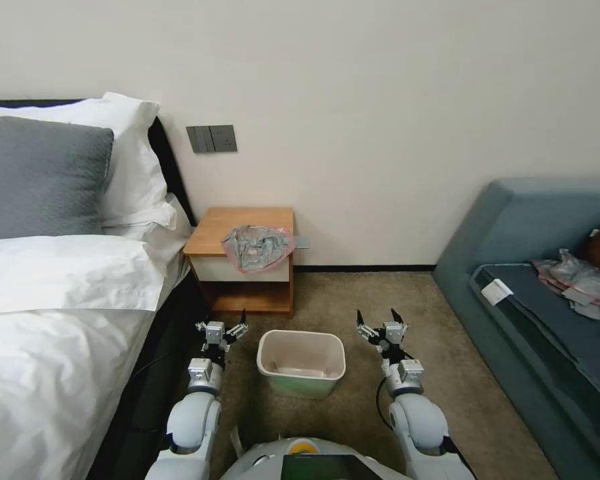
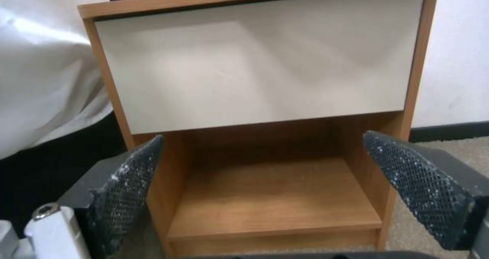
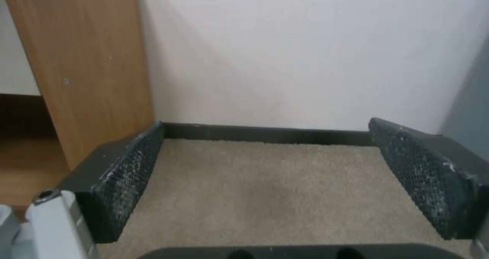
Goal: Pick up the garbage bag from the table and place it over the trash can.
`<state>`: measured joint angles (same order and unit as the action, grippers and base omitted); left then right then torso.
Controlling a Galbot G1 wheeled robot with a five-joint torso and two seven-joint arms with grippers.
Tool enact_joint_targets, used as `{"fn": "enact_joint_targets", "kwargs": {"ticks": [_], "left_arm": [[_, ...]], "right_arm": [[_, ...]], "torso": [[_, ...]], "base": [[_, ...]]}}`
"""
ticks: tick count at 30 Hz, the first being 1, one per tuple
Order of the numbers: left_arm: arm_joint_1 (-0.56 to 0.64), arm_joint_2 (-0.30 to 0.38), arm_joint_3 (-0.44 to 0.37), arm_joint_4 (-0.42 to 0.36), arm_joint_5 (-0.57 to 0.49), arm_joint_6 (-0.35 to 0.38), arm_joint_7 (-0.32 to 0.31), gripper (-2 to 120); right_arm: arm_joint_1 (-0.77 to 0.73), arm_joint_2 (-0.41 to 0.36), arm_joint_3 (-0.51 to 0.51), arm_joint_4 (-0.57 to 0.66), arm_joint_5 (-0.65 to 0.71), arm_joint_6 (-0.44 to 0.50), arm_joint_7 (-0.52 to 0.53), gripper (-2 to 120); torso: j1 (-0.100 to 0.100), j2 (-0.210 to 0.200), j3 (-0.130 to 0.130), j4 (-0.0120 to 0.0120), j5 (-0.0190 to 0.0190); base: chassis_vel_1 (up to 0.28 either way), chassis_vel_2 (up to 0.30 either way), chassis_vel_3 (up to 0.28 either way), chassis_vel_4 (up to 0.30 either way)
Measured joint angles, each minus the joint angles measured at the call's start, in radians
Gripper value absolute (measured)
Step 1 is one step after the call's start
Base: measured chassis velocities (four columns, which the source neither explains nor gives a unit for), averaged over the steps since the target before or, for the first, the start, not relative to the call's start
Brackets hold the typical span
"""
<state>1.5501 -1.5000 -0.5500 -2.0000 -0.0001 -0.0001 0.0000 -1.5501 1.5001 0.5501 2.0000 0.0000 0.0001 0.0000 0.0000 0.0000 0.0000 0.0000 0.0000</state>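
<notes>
Bed (image 1: 53, 320) along the left side, white duvet; white pillow (image 1: 137, 157) upright against the dark headboard, grey pillow (image 1: 37, 177) in front of it. Grey switch and socket plate (image 1: 211, 139) on the cream wall (image 1: 393, 100), beside the headboard. Teal sofa (image 1: 513, 233) along the right side. On its seat: heap of grey-pink bags with grey tags (image 1: 580, 280), and a small white card (image 1: 497, 291) just beside the heap. Floor is beige carpet (image 1: 353, 293); dark skirting (image 3: 265, 133) at the wall base.
</notes>
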Motion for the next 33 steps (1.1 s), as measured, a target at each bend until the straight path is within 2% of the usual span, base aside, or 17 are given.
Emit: {"fn": "enact_joint_targets", "kwargs": {"ticks": [33], "left_arm": [[0.0,0.0,0.0,0.0,0.0,0.0,0.0,100]], "right_arm": [[0.0,0.0,0.0,0.0,0.0,0.0,0.0,100]], "torso": [[0.0,0.0,0.0,0.0,0.0]], "base": [[0.0,0.0,0.0,0.0]]}}
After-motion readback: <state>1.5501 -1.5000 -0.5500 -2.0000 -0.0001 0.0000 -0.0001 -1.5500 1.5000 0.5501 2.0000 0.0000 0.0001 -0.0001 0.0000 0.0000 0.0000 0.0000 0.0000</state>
